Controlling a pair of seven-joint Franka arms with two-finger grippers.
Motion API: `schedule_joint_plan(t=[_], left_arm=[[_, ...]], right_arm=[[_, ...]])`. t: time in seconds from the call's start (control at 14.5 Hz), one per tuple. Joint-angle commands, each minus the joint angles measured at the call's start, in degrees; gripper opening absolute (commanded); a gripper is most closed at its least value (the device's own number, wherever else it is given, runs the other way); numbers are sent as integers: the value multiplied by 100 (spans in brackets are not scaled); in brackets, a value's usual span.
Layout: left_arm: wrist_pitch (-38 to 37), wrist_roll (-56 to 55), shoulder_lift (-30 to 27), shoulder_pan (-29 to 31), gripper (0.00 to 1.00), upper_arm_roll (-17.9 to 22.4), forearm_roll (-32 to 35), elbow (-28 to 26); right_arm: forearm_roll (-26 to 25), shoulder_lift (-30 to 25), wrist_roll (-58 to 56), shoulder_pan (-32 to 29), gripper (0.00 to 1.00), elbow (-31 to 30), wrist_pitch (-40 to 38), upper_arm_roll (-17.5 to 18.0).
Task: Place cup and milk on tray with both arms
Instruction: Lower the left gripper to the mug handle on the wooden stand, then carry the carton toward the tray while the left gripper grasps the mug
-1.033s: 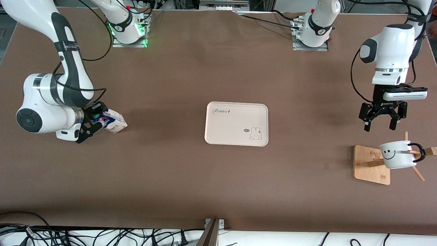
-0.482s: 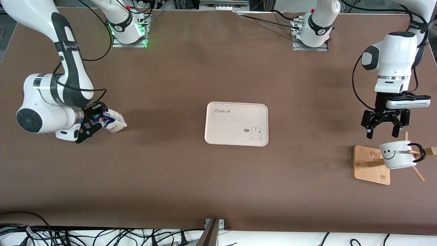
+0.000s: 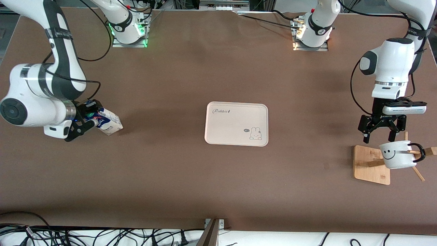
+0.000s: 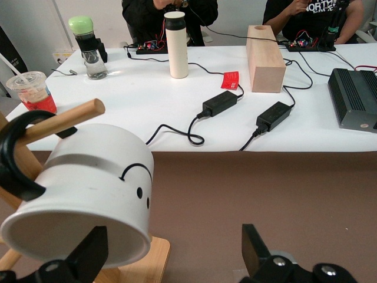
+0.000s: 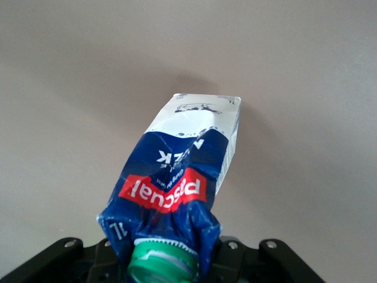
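The milk (image 3: 110, 124) is a blue and white carton, tilted, near the right arm's end of the table. My right gripper (image 3: 89, 119) is shut on its crumpled top by the green cap (image 5: 162, 265), and the milk (image 5: 184, 171) points away from the wrist. The cup (image 3: 397, 155), a white smiley mug, hangs by its black handle on a wooden peg (image 4: 59, 118). My left gripper (image 3: 378, 136) hovers open just over it; in its wrist view the cup (image 4: 88, 188) lies beside one finger (image 4: 88, 253) of the left gripper (image 4: 174, 259). The cream tray (image 3: 225, 133) sits mid-table, bare.
The wooden rack base (image 3: 370, 165) and its slanted pegs (image 3: 418, 173) stand under the cup at the left arm's end. Cables (image 3: 85, 235) run along the table's front edge. A white bench (image 4: 194, 88) with bottles and power bricks shows past the table.
My right gripper tightened on the milk's top and shifted it slightly toward its end of the table. My left gripper came down closer to the cup, still open.
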Motion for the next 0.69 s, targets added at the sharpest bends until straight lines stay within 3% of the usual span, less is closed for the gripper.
schedule_joint_plan(t=[0.0,0.21,0.48,0.62], left_arm=[[63,10,234,-38,100,34,111,277],[63,10,295,-38,100,34,111,339],[63,10,480,-29,100,42,120,541],[63,10,533,-29,100,51,103,585]], right_arm=[[539,-290,814,17,30,-58,-191,53],[805,-317,1683,26,30,196,-192,376],[727,-326,4255,52,30,609,-113,1421],[613,-238,5260,410,30,793,-86,1634]])
